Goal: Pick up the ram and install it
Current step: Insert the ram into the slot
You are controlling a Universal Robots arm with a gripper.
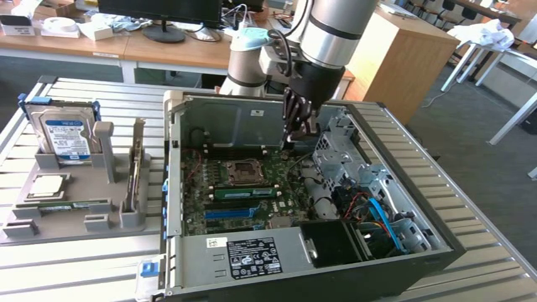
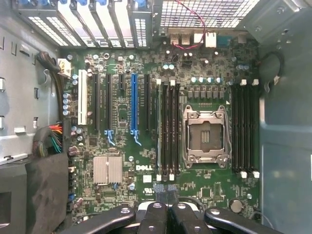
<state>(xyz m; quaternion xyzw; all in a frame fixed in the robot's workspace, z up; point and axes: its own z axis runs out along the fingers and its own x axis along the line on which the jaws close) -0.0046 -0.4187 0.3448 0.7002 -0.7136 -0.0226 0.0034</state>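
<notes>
1. Inside the open computer case [image 1: 336, 283], above the motherboard [image 2: 204, 190]: gripper [image 1: 295, 139] [image 2: 165, 195], hanging fingers-down from the arm. Its fingers are pressed together with nothing between them.
2. ram [image 1: 243, 191]: green stick standing on its long edge in a memory slot, between the CPU socket [image 1: 248, 170] [image 2: 205, 134] and the blue slot [image 1: 231, 212] [image 2: 133, 102]. It is apart from the gripper, which hangs higher and nearer the case's far wall in the exterior view.
3. CPU socket: metal frame with its contact field showing. In the wrist view, banks of dark memory slots lie on either side of it.
4. Grey fixture [image 1: 75, 179]: on the slatted table [image 1: 75, 264], at the exterior view's left of the case.
5. Fixture contents: hard drive [image 1: 63, 135] upright at the back, square silver processor chip [image 1: 46, 184] lying flat, and a second green stick [image 1: 63, 205] standing on its long edge just beside the chip.
</notes>
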